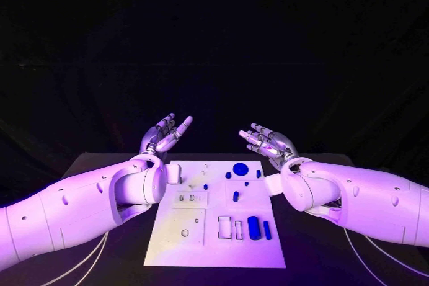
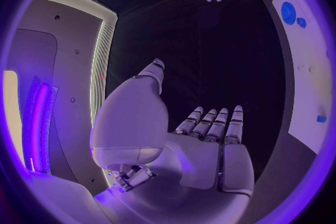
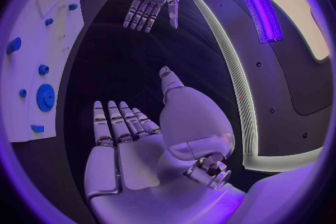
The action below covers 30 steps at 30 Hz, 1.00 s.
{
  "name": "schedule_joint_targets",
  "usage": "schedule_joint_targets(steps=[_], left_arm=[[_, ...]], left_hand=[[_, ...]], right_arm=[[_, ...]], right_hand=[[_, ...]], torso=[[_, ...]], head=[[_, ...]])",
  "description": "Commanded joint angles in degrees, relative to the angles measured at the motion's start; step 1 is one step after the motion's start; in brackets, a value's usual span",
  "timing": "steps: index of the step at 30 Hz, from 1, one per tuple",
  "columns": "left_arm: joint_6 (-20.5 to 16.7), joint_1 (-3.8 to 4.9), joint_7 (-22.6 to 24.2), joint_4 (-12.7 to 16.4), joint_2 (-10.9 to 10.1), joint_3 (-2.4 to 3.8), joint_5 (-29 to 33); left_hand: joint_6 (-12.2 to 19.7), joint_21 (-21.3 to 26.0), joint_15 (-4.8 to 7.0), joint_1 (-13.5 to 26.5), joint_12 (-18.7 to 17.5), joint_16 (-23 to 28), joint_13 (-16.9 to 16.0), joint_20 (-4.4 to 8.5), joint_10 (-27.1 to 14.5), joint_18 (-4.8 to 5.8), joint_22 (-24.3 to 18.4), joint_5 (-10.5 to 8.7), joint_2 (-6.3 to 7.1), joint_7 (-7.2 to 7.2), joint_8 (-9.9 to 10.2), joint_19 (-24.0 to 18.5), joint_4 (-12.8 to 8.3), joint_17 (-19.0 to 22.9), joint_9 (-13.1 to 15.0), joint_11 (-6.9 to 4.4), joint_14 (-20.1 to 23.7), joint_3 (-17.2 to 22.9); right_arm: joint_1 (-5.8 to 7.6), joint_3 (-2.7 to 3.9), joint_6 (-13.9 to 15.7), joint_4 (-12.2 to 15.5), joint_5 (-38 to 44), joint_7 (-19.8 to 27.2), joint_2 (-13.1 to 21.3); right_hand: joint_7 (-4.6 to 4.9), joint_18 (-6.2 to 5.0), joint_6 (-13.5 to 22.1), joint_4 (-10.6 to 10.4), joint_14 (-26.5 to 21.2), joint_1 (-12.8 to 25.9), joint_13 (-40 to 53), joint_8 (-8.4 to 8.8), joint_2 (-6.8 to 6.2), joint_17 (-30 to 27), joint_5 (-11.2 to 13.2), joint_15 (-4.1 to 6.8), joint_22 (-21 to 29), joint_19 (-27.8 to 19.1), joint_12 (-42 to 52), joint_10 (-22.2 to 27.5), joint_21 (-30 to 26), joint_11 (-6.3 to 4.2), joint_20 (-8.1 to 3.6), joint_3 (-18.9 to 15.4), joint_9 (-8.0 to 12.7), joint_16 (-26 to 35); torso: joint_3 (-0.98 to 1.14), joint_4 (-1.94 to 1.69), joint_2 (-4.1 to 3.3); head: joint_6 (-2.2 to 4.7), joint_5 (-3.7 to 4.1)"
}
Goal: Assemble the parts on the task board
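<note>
Black table point(image 1: 107, 168) carries the white task board point(image 1: 214, 236) at centre, between my arms. Left hand point(image 1: 166, 134) and right hand point(image 1: 268, 142) are both raised past the board's far edge, fingers spread, grasping nothing. Blue parts on the board: round gear point(image 1: 240, 169) far right, long pegs point(image 1: 254, 226) near right.

The task board point(image 1: 174, 245) lies mid-table point(image 1: 107, 168) — parts point(image 1: 254, 225) on it, chiefly toward its right side.
</note>
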State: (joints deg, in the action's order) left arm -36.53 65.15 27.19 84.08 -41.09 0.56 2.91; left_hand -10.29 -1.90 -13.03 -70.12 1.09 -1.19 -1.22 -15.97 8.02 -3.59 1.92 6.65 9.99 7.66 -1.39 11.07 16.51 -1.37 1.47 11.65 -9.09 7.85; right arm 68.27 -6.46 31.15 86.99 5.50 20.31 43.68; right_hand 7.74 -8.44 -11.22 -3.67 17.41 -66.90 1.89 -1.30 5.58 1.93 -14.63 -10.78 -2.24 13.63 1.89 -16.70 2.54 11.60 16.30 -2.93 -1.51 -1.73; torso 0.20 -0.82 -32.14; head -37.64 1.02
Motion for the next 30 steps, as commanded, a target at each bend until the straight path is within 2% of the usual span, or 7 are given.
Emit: schedule_joint_targets(steps=[1, 4, 5, 7, 10, 14, 30], left_arm=[[3.14, 0.05, -0.21, 0.0, 0.1, 0.03, 0.76], [3.14, 0.05, -0.21, 0.0, 0.1, 0.03, 0.76], [5.44, 0.35, 1.84, 1.39, -3.14, 0.05, 0.61], [5.6, 0.4, 1.89, 1.6, -3.38, 0.05, 0.61], [5.8, 0.46, 1.87, 2.14, -3.82, 0.05, 0.61], [6.23, 0.55, 1.66, 3.04, -4.44, 0.07, 0.58], [7.89, 2.09, 1.02, 10.18, -9.35, 0.33, 0.56]], left_hand=[[-4.22, -1.04, -1.73, -3.33, 0.73, -0.87, -0.49, -0.96, 4.6, -0.46, 0.46, 0.15, -1.66, 7.02, -0.76, 1.5, 0.39, -0.52, 0.46, 1.31, -5.01, 1.87], [-8.69, -2.34, -1.51, -4.23, 1.5, -2.13, -0.97, -0.99, 9.78, -0.19, 1.09, -0.13, -2.98, 8.01, -1.58, 4.56, 0.19, -1.2, 0.93, 2.8, -11.76, 2.84], [-10.48, -3.05, -1.25, -4.59, 1.83, -2.6, -1.14, -0.97, 11.83, -0.15, 1.43, -0.18, -3.32, 8.28, -1.94, 6.32, 0.09, -1.4, 1.12, 3.17, -14.24, 3.09], [-13.36, -4.62, -0.91, -5.13, 2.33, -3.59, -1.37, -0.93, 15.27, -0.23, 2.21, -0.25, -3.74, 8.62, -2.51, 10.3, -0.07, -1.82, 1.39, 3.46, -19.23, 3.4], [-20.08, -8.48, 0.24, -6.09, 4.05, -6.63, -2.09, -0.76, 25.08, -0.99, 4.04, -0.44, -4.72, 8.78, -3.9, 19.88, -0.77, -2.97, 2.01, 2.89, -32.1, 3.79], [-28.87, -11.11, 1.4, -7.04, 6.3, -7.67, -2.73, -0.65, 37.3, -2.5, 4.97, -0.54, -5.71, 8.36, -5.56, 25.44, -2.3, -3.03, 2.66, 1.95, -37.52, 3.89], [-41.3, -15.93, 3.98, -7.55, 5.37, -7.6, -2.6, -0.47, 45.96, -6.71, 6.03, -0.59, -7.27, 6.54, -5.33, 32.78, -6.88, -3.17, 2.43, -0.25, -47.46, 3.11]], right_arm=[[0.66, -0.42, -8.68, -0.34, 4.89, -5.06, -0.15], [1.1, -0.76, -9.77, -0.5, 5.43, -5.75, -0.21], [1.77, -0.73, -4.39, -1.62, 23.88, -3.62, 0.04], [1.92, -0.71, -3.65, -1.77, 25.69, -3.44, 0.08], [2.2, -0.67, -2.51, -1.95, 28.6, -3.29, 0.25], [2.6, -0.63, -1.88, -2.19, 31.92, -3.63, 0.56], [5.7, -0.37, -3.25, -3.63, 54.79, -11.6, 0.46]], right_hand=[[7.53, 0.27, -8.12, 3.07, 10.98, -7.07, 0.73, -1.5, 0.47, 0.77, 0.77, -1.62, -1.1, 6.44, 1.12, -10.03, 2.51, 2.0, 0.52, 0.77, -0.83, -1.4], [7.17, 0.33, -14.2, 4.89, 17.56, -10.01, 1.02, -2.28, 0.29, 1.08, 1.62, -1.42, -1.63, 10.77, 1.4, -16.25, 4.12, 1.91, 0.5, 1.28, -1.25, -1.66], [7.06, 0.26, -15.91, 5.35, 19.73, -10.67, 1.14, -2.45, 0.23, 1.18, 1.8, -1.38, -1.73, 11.98, 1.56, -18.55, 4.53, 1.89, 0.46, 1.43, -1.34, -1.77], [6.89, 0.07, -18.6, 5.9, 23.28, -11.46, 1.33, -2.71, 0.16, 1.36, 1.98, -1.34, -1.86, 13.82, 1.84, -22.24, 5.1, 1.92, 0.44, 1.64, -1.48, -1.98], [6.53, -0.67, -24.46, 6.72, 31.44, -12.57, 1.71, -3.28, 0.13, 1.77, 2.01, -0.76, -2.46, 20.24, 2.45, -30.37, 7.09, 1.31, 0.4, 2.1, -1.79, -2.66], [6.12, -1.86, -31.57, 7.49, 35.81, -13.57, 1.8, -3.92, 0.1, 1.82, 1.97, 0.48, -3.13, 27.47, 2.87, -35.78, 9.52, 0.15, 0.29, 2.81, -2.12, -3.19], [3.16, -2.17, -46.53, 9.48, 53.7, -14.01, 2.14, -3.64, -3.0, 3.82, 1.44, 6.24, -4.19, 43.13, 2.51, -49.68, 15.52, -4.18, -5.25, 10.07, -2.54, -5.66]], torso=[[0.01, -0.01, -0.02], [0.01, -0.01, -0.02], [0.28, 0.43, -0.98], [0.31, 0.41, -1.11], [0.38, 0.39, -1.44], [0.44, 0.34, -1.93], [1.23, -0.16, -6.32]], head=[[-0.01, 0.01], [-0.01, 0.01], [-0.52, -0.24], [-0.54, -0.18], [-0.46, -0.05], [-0.43, 0.08], [0.82, 0.65]])
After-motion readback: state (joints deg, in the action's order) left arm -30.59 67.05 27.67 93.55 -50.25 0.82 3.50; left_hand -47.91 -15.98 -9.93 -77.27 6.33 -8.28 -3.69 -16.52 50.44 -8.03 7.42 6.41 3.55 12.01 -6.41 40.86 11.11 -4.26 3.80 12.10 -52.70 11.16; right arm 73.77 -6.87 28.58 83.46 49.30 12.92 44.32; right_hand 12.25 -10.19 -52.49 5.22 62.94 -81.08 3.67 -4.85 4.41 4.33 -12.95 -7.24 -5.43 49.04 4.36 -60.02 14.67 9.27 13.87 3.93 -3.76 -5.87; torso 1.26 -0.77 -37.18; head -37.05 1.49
